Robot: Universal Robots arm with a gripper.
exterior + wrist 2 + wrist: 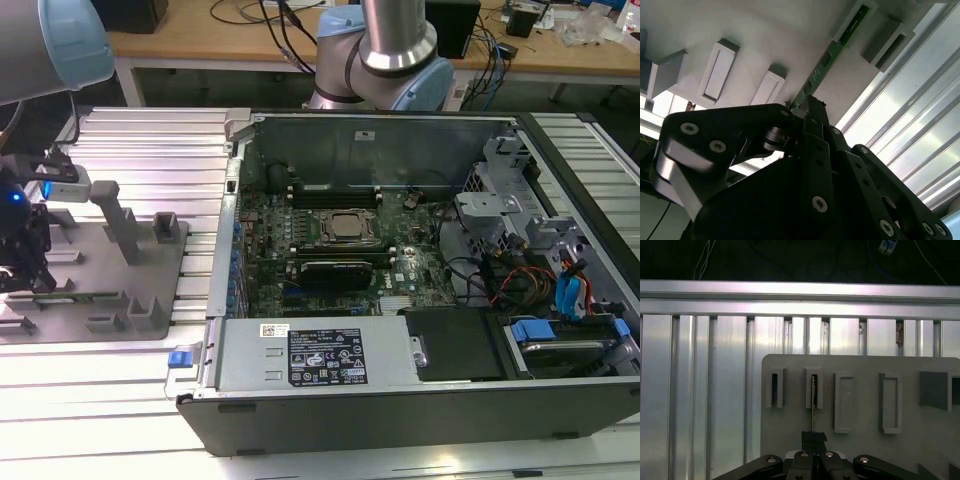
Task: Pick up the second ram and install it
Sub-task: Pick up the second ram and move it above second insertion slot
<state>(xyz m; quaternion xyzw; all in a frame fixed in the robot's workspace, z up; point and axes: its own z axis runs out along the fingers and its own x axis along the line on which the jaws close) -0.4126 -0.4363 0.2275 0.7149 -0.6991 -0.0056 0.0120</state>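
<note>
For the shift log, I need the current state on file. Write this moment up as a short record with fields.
gripper: gripper shut on one end of the second ram
ram far end: sits in a slotted holder
fixture: grey plate carrying the holders, on the ribbed metal table
computer case: open, toward the exterior view's right, away from the gripper
install: not yet done

A black label (328,357) and white sticker (275,330) on the power supply (240,365) bear unreadable print
</note>
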